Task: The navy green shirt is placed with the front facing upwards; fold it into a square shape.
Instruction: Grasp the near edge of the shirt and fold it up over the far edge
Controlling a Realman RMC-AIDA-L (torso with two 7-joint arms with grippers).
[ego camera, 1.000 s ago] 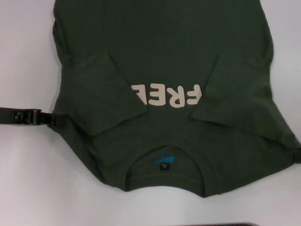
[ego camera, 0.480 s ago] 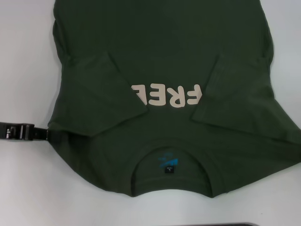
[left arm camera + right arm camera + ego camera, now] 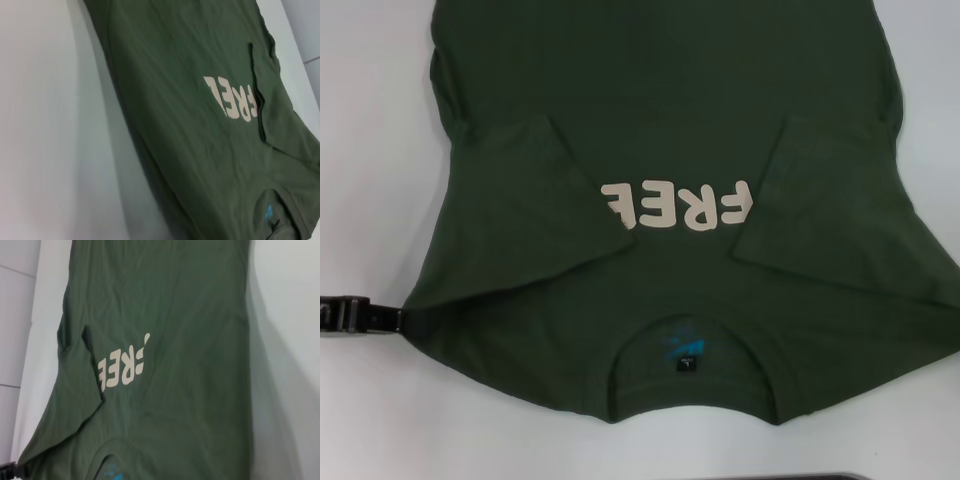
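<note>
Moved: left gripper lower/outward w/ shirt shoulder corner, clamped on it | right gripper unseen

My work lies on a smooth, matte white tabletop that I see only around the shirt's edges from my head, evenly lit with only soft shadows. At the near edge runs a thin dark strip. One wrist view shows pale grey seams beyond the table's side.
</note>
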